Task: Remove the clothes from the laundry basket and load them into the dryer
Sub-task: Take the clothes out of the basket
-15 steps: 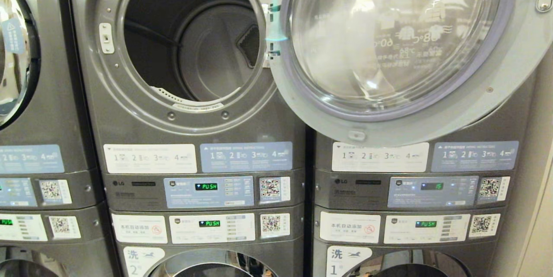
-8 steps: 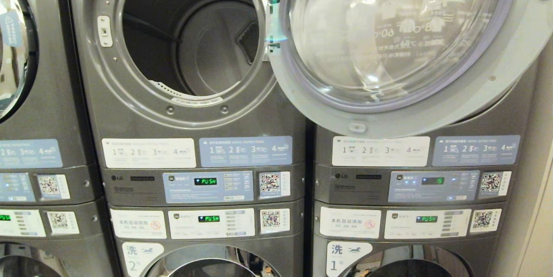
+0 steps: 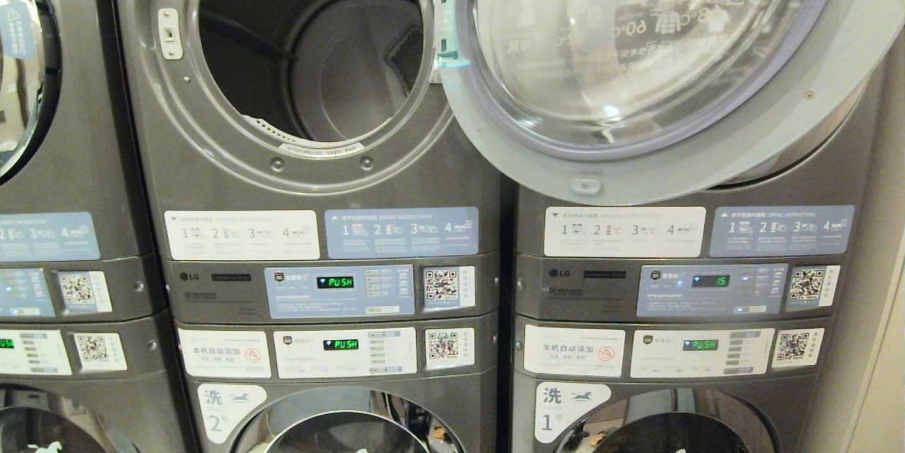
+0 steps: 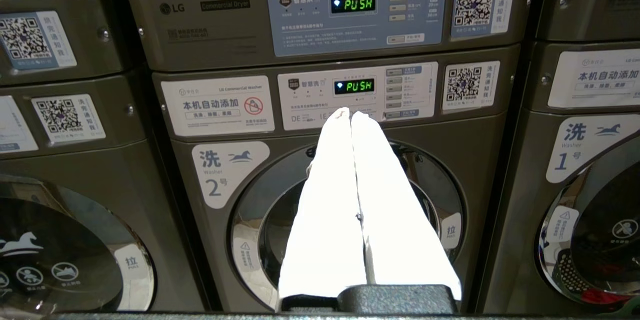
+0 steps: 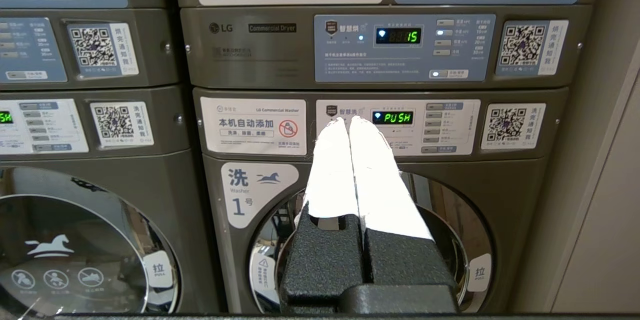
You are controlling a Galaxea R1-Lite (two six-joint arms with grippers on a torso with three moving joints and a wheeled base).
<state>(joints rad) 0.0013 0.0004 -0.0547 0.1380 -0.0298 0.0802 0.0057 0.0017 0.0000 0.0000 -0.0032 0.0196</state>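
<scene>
Head view, far left: a third dark grey stack (image 3: 63, 156), cut by the frame edge, with part of its round door showing.

Centre-left: the dryer (image 3: 311, 177) in the upper half of stack "2". Its round opening shows a dark, bare drum (image 3: 318, 57); no garments visible inside. The door (image 3: 636, 50) is swung out to the right on a hinge at the right edge of the opening, and its glass and chrome rim overlap the upper front of the neighbouring stack "1" (image 3: 679, 276). Both panels on stack "2" read "PUSH". No laundry basket shows in any view.

Left gripper (image 4: 350, 113): white fingers (image 4: 325, 200) pressed together tip to tip, nothing between them. It sits in front of the washer door (image 4: 280, 220) marked "2", tips level with the washer panel, so the dryer opening lies above it and further in; not touching the machine front.

Right gripper (image 5: 348, 120): fingers likewise pressed together, holding nothing, in front of the washer marked "1" (image 5: 250, 190), apart from it. The swung-out door hangs above this side.

Far right: a pale wall (image 3: 877, 297) stands just beside stack "1", closing off that side. The mouth of the drum itself is unobstructed on its left and lower rim.
</scene>
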